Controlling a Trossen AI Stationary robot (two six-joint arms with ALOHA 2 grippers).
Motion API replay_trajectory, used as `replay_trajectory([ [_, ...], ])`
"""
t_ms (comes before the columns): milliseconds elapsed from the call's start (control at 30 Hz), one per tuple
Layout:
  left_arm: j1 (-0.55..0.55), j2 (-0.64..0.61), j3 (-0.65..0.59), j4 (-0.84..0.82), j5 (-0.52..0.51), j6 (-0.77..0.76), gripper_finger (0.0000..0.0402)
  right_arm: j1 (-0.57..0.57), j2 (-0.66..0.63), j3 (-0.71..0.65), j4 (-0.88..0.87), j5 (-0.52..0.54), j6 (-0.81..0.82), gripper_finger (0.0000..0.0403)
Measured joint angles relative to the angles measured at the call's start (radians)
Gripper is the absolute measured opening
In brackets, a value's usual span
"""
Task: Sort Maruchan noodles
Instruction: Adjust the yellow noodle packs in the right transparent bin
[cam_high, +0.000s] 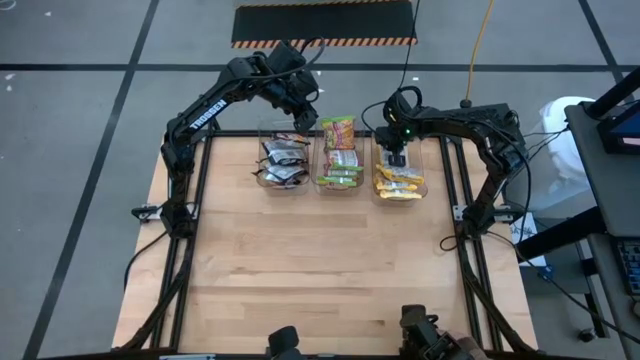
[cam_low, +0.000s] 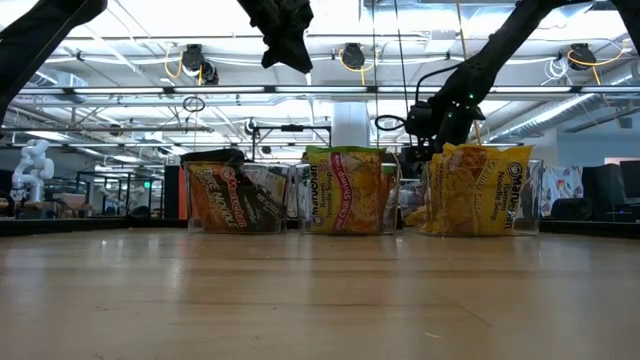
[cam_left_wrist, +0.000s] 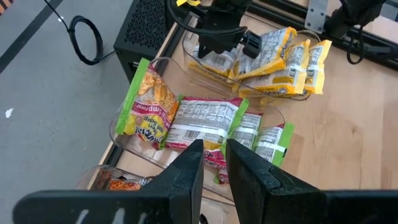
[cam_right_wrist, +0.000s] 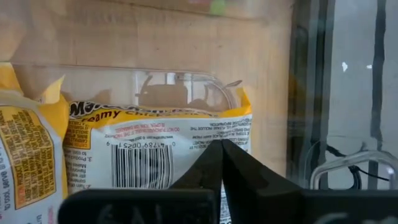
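Observation:
Three clear bins stand in a row at the table's far edge. The left bin holds black packets (cam_high: 283, 162), the middle one lime-green and pink packets (cam_high: 338, 160), and the right one yellow packets (cam_high: 398, 180). My left gripper (cam_left_wrist: 214, 155) hangs high above the far side of the left and middle bins. It is open by a narrow gap, with nothing between the fingers. My right gripper (cam_right_wrist: 222, 148) is shut and points down into the right bin's far end. Its tips stand over a yellow packet (cam_right_wrist: 155, 140) that lies flat with its barcode side up. My right gripper's shut fingertips come from above, slanting down, at the yellow packet's upper face near one end (cam_right_wrist: 239, 134). The fingers hide the spot, so I cannot tell whether they touch the packet. Nothing shows pinched between them.
The right bin's clear wall (cam_right_wrist: 180, 84) rises just beyond my right gripper. Black frame rails (cam_high: 455, 190) run along the table's sides. Bare wooden tabletop (cam_high: 320, 270) spreads from the bins to the near edge. A striped mat (cam_high: 323, 22) lies on the floor beyond the table.

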Motion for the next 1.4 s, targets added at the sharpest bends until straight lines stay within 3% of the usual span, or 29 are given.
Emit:
replay_trajectory([
  [533,0.0,0.0,0.0,-0.008,0.0,0.017,0.0074,0.017,-0.003,0.029,-0.034,0.02,-0.039,0.0],
  [833,0.0,0.0,0.0,-0.008,0.0,0.019,0.0074,0.026,-0.073,0.028,-0.133,0.01,-0.006,0.0],
  [1100,0.0,0.0,0.0,-0.008,0.0,0.018,0.0074,0.026,-0.084,0.029,-0.108,0.01,0.024,0.0],
  [1267,0.0,0.0,0.0,-0.008,0.0,0.016,0.0074,0.026,-0.084,0.028,-0.111,0.085,0.112,0.0005],
  [1400,0.0,0.0,0.0,-0.008,0.0,0.016,0.0074,0.026,-0.084,0.029,-0.114,0.086,0.046,0.001],
])
